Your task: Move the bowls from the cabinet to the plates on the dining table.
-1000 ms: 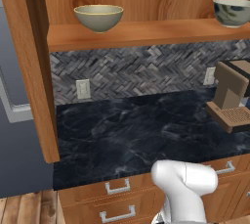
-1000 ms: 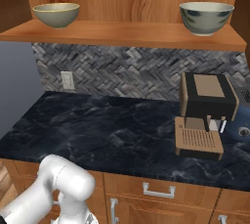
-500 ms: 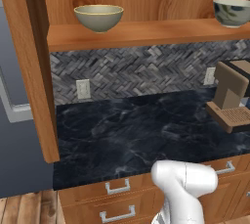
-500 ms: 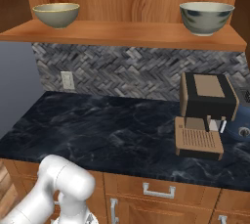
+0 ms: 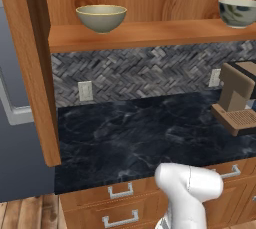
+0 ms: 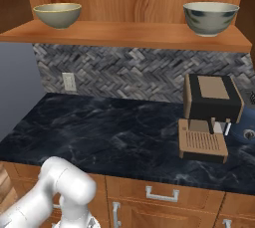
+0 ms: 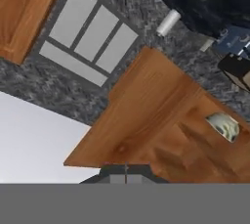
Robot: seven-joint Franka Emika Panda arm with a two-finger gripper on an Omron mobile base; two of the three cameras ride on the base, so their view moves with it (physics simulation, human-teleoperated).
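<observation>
Two bowls stand on the open cabinet's wooden shelf (image 5: 145,34). The grey-green bowl (image 5: 101,17) (image 6: 57,15) is at the left end. The cream bowl with dark blue-green mottling (image 5: 239,12) (image 6: 211,17) is at the right end. In the hand view, which is rolled, a mottled bowl (image 7: 223,125) shows far off against the cabinet's wood (image 7: 146,120). My gripper (image 7: 125,173) is shut with nothing in it, its tips pressed together, far from both bowls. The plates and the dining table are out of view.
A black marble counter (image 5: 150,138) runs under the shelf, over drawers with metal handles (image 6: 160,193). A brown coffee machine (image 6: 209,112) stands on its right side. The cabinet's open door (image 5: 30,63) hangs at the left. My white arm's elbow (image 5: 187,183) is in front of the drawers.
</observation>
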